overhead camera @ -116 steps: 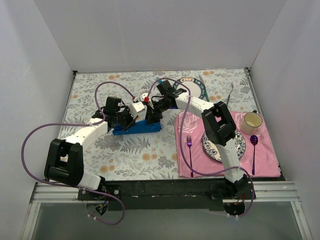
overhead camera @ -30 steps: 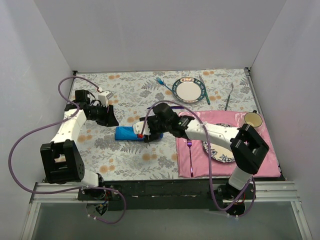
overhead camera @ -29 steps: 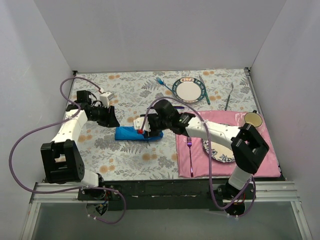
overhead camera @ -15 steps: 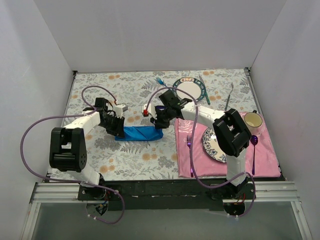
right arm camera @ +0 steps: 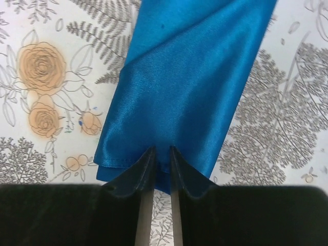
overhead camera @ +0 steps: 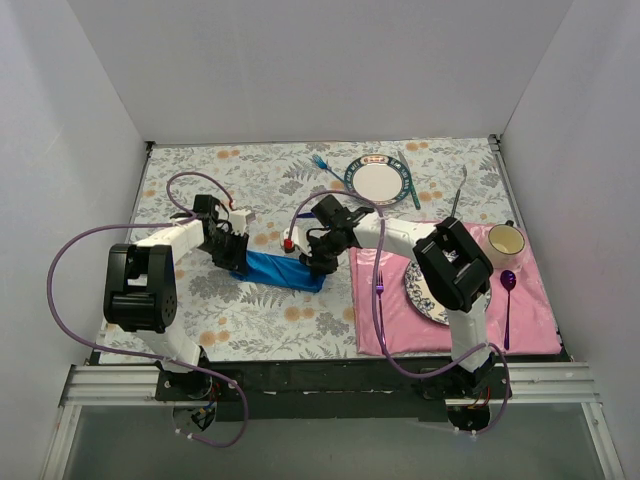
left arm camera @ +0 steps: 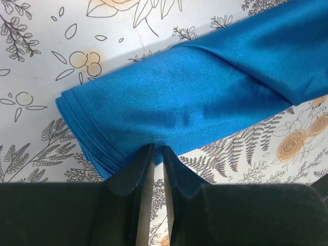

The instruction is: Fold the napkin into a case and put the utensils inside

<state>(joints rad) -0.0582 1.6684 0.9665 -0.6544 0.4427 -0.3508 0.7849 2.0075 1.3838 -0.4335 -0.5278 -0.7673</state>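
The blue napkin (overhead camera: 283, 271) lies folded into a narrow band on the floral tablecloth, slightly slanted, with its right end nearer me. My left gripper (overhead camera: 238, 262) is at its left end. In the left wrist view its jaws (left arm camera: 158, 149) pinch the long hemmed edge of the napkin (left arm camera: 195, 97). My right gripper (overhead camera: 318, 264) is at the right end, shut (right arm camera: 162, 149) on the short edge of the napkin (right arm camera: 179, 87). The light-blue fork (overhead camera: 320, 162) lies at the back beside a round plate. The grey fork (overhead camera: 457, 196) lies far right at the back.
A teal-rimmed plate (overhead camera: 377, 180) with a teal knife (overhead camera: 408, 186) sits at the back. A pink placemat (overhead camera: 520, 320) on the right carries a patterned plate (overhead camera: 438, 296), a magenta fork (overhead camera: 379, 290), a purple spoon (overhead camera: 508, 296) and a cup (overhead camera: 505, 241). White walls enclose the table.
The left arm moved down to the napkin's left end. Both grippers closed on the cloth. The napkin's right end shifted toward me, so the band lies slanted.
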